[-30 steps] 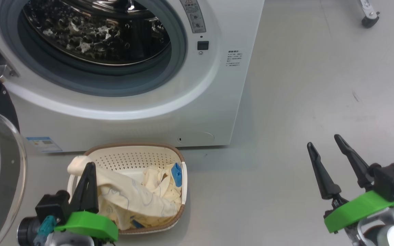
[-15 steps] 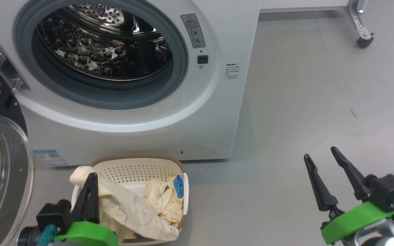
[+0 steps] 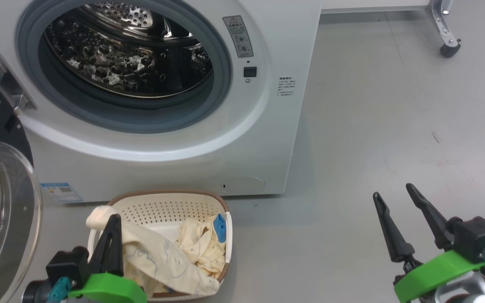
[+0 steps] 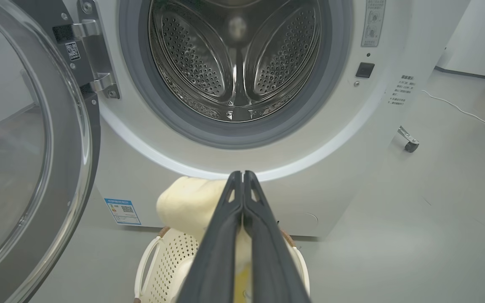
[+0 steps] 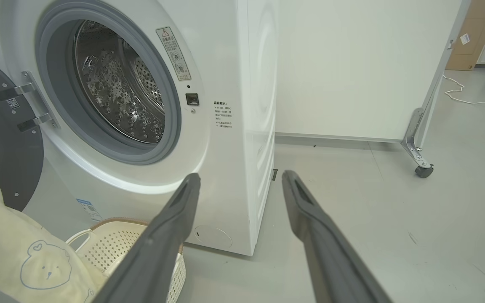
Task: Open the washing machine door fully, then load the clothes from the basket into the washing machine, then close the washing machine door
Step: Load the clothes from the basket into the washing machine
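Observation:
The white washing machine (image 3: 267,139) stands with its steel drum (image 3: 129,54) exposed. The washing machine door (image 3: 2,219) is swung wide to the left, and its glass bowl shows in the left wrist view (image 4: 23,147). On the floor just in front sits the cream basket (image 3: 166,210). My left gripper (image 3: 115,218) is shut on a pale-yellow garment (image 3: 158,261), which it holds stretched up out of the basket. In the left wrist view the closed fingertips (image 4: 241,173) pinch that cloth (image 4: 183,202) below the drum opening. More clothes (image 3: 202,244) with a blue cuff lie in the basket. My right gripper (image 3: 393,190) hangs open over bare floor.
Grey floor spreads to the right of the machine. A white panel on a castered metal leg (image 5: 422,170) stands behind, and a white cable (image 5: 470,99) trails on the floor beyond it. The door hinge (image 3: 2,80) juts from the machine's left side.
The head view has tilted up, so more of the drum shows. My left gripper has pulled the garment a little further out of the basket. The right gripper stays open and still.

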Motion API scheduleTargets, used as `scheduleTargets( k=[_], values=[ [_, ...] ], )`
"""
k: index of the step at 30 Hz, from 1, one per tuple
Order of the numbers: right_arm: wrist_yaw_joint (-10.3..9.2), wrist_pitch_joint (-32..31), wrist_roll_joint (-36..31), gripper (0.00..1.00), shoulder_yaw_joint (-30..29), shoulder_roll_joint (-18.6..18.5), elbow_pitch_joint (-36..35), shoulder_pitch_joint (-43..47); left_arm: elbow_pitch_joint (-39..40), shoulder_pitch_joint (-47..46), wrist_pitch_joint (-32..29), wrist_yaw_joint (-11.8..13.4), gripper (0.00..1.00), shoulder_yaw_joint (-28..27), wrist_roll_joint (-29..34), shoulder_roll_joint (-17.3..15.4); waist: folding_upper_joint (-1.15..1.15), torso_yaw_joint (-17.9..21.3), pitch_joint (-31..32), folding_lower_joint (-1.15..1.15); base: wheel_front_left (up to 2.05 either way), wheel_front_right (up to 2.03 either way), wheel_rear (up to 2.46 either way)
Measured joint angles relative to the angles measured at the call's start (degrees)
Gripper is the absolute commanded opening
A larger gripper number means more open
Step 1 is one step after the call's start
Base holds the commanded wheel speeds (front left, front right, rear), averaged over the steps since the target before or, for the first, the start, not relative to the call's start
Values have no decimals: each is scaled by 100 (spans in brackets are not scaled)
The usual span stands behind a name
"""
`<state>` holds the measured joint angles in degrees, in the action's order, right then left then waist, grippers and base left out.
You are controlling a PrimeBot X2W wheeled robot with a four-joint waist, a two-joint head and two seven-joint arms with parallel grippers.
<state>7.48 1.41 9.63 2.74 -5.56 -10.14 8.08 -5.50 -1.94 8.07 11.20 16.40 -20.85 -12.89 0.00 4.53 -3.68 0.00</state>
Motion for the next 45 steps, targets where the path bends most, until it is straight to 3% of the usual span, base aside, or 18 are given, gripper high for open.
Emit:
scheduleTargets(
  k=[12, 18, 24, 32, 45],
  values=[
    [0, 7, 1, 100, 33, 11, 4, -5, -58, -75, 0, -5, 0, 13, -109, -24, 0, 50, -161, 0, 0, 0, 0],
    [0, 64, 33, 100, 62, 15, 26, -58, -446, -681, -177, -120, 0, 7, -204, -60, 0, 104, -433, 0, 0, 0, 0],
    [0, 189, 107, 100, 116, 14, 111, -332, -1096, -1605, -566, -309, 0, -103, -443, -92, 0, 217, -798, 0, 0, 0, 0],
    [0, 485, 255, 100, 267, 12, 359, -846, -2246, -3609, -1180, -650, 0, -247, -684, -210, 0, 453, -1513, 0, 0, 0, 0],
    [0, 927, 434, 100, 673, -7, 782, -1658, -3199, -5955, -2528, -859, 0, -345, -755, -833, 0, 965, -2716, 1, 0, 0, 0]
  ],
)
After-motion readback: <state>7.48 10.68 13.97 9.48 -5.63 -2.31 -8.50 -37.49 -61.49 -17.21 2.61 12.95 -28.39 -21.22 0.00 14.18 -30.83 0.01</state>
